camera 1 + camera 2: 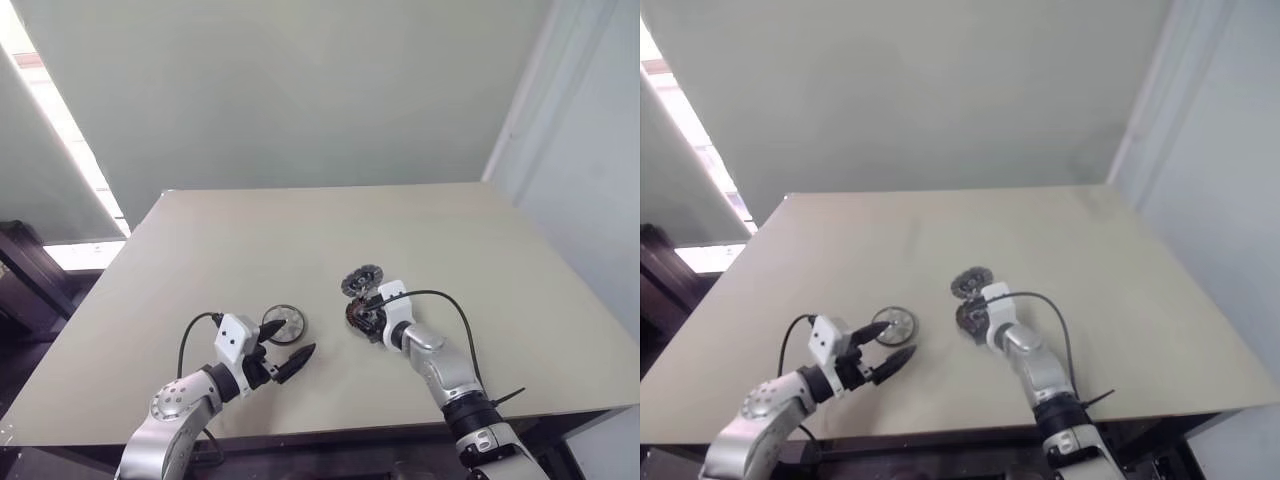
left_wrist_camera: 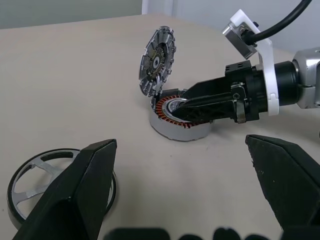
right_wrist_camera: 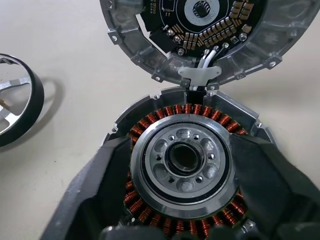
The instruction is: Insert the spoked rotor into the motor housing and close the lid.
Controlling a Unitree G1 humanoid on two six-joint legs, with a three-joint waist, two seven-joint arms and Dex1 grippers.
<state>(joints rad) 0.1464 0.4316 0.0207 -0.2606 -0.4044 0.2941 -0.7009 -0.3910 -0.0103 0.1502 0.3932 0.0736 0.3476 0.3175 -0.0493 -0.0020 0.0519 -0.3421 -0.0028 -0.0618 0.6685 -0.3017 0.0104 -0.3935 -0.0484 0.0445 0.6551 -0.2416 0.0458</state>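
The motor housing (image 3: 185, 160) sits mid-table with its copper windings and silver centre ring exposed. Its lid (image 2: 157, 60) stands tipped up at the housing's far edge, circuit side showing, joined by white wires. My right gripper (image 1: 361, 319) rests on the housing, and its black fingers (image 3: 100, 190) stand apart on either side of the centre ring, over the windings. The spoked rotor (image 1: 284, 322) lies flat on the table left of the housing. My left gripper (image 1: 297, 337) is wide open just in front of the rotor, holding nothing.
The beige table (image 1: 300, 230) stretches bare behind the parts. Its front edge runs close under both arms. A black cable (image 1: 450, 305) loops over my right forearm. A grey wall stands behind the table.
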